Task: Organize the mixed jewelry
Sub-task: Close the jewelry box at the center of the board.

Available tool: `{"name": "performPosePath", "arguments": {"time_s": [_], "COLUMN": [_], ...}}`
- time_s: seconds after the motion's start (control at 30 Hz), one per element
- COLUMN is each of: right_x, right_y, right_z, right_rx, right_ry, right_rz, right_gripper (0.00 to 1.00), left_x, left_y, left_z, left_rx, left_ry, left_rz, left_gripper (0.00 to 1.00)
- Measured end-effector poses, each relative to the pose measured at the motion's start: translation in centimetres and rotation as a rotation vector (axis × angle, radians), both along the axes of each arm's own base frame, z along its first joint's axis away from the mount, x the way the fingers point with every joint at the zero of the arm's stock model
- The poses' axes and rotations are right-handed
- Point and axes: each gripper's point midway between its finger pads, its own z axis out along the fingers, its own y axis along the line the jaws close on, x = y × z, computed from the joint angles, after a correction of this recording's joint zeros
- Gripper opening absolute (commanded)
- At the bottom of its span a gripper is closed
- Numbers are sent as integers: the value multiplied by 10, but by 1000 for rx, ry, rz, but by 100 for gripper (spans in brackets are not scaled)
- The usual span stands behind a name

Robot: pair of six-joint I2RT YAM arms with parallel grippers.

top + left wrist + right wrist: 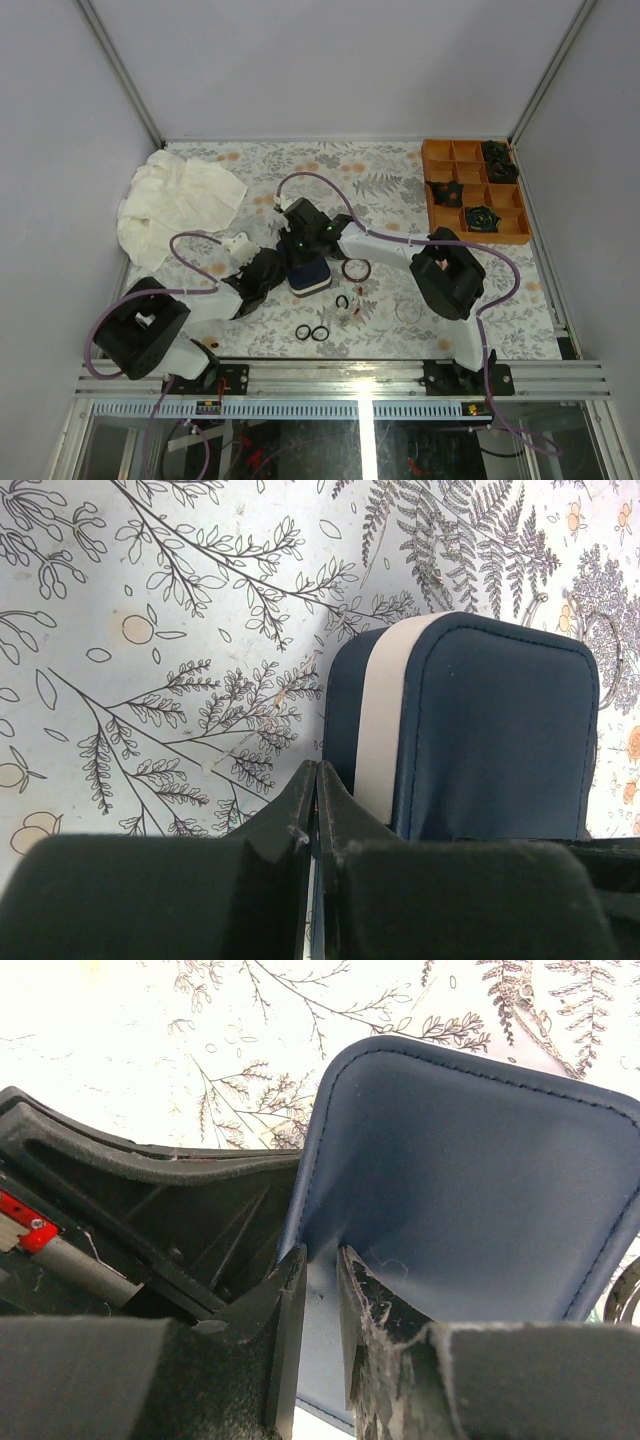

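Left gripper point(315, 785) shut tight, empty, just beside case point(480, 730). Right gripper point(318, 1295) narrow, pinching case edge. Jewelry loose on table point(520, 300): one bangle point(344, 270) right of case, two black rings point(311, 332) side by side nearer bases, one wire hoop point(398, 311), tiny red bits point(356, 316), count unclear. One tray point(432, 150), far right corner.

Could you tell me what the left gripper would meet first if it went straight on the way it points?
The left gripper, jaws shut, would most likely meet the navy case close ahead, perhaps only grazing its left edge.
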Motion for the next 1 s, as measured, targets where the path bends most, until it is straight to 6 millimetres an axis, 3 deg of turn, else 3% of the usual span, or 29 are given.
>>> {"name": "performPosePath", "arguments": {"time_s": [0.73, 0.83, 0.9, 0.93, 1.0], "right_x": [4, 17, 24, 30, 34], "right_y": [3, 7, 14, 23, 28], "right_z": [0, 0, -1, -3, -5], "right_rx": [60, 78, 110, 146, 176], "right_ry": [44, 4, -17, -34, -30], "right_rz": [-5, -26, -30, -27, -30], "right_gripper": [24, 24, 24, 24, 24], "left_x": [-8, -17, -28, -39, -46], "left_y": [-4, -21, -51, -78, -97], "left_z": [-6, -5, -3, -1, 4], "left_rx": [78, 52, -33, -109, -184], "left_ry": [-44, -38, -11, 23, 34], "left_rz": [49, -4, -98, -183, -210], "left_gripper": [0, 0, 0, 0, 0]}}
